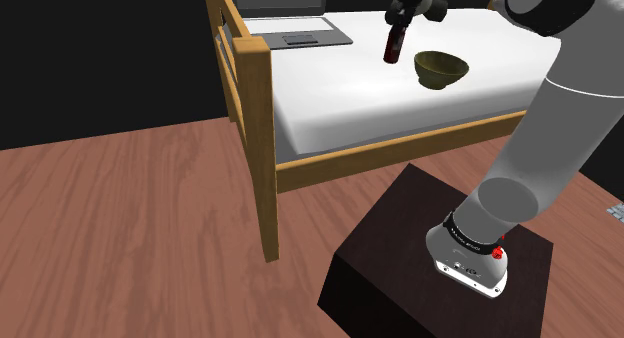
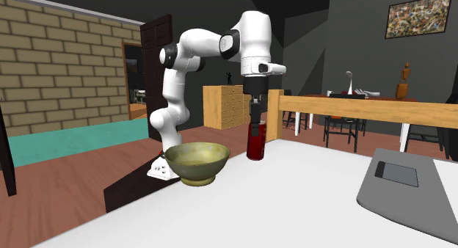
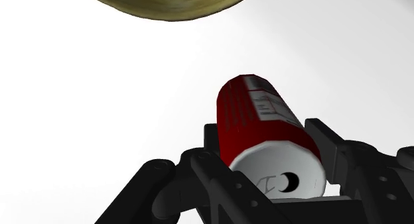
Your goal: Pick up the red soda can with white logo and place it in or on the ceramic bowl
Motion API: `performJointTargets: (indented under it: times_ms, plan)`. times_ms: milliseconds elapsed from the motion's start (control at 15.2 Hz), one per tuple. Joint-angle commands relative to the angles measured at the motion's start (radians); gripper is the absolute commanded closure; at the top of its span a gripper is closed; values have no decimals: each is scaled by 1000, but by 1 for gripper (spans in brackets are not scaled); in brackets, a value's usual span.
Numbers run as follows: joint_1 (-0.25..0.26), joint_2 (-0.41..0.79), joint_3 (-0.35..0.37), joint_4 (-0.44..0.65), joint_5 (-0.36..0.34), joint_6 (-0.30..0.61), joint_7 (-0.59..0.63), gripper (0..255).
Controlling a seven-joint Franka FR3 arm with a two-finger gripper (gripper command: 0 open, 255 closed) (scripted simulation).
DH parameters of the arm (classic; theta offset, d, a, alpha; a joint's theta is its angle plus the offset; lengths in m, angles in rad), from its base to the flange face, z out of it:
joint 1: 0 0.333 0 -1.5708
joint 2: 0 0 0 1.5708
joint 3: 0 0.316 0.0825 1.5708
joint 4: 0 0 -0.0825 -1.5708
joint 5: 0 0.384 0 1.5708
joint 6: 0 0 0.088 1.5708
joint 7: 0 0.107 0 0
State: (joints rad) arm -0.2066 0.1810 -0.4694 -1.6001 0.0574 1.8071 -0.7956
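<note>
Hand (image 3: 267, 144) around red can (image 3: 255, 113), near olive bowl (image 3: 169, 4)

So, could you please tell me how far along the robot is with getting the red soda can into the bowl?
Done: the black two-finger gripper is shut on the red cylindrical soda can with a white label. In hand: the transfer; the can hangs beside the olive-green round bowl, not over it. Left: move it above the empty bowl and release.

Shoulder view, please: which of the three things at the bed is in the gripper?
The red can, clasped by the gripper; the olive bowl and grey laptop sit untouched.
</note>
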Motion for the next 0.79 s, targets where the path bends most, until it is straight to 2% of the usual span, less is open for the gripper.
performJointTargets:
  times_ms: [0, 726]
  plan:
    - [0, 1, 0, 31, 0, -30, 2, 255]
    - [-15, 30, -4, 216, 13, -189, -6, 255]
